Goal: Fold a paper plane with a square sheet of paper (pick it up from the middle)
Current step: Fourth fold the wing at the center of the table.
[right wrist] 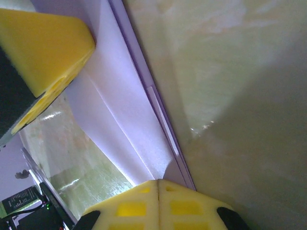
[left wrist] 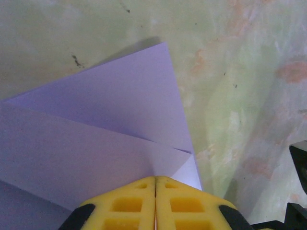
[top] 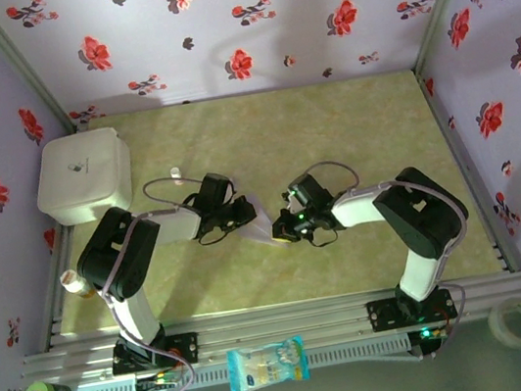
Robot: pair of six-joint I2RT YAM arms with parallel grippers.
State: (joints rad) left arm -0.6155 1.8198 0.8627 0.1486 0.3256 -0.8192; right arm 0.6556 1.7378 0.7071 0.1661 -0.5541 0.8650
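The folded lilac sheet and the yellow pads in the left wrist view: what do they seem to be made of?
Folded sheet: thin matte paper, judging by its sharp straight creases and flat layers. Yellow pads: probably soft foam or rubber, matte, with moulded square hollows; the look leaves it open.

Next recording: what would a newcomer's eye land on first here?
Both arms meet at mid-table, the left gripper and right gripper each pinched shut on the partly folded lilac paper between them. Then the red-flowered walls all round, and a white rounded box at back left.
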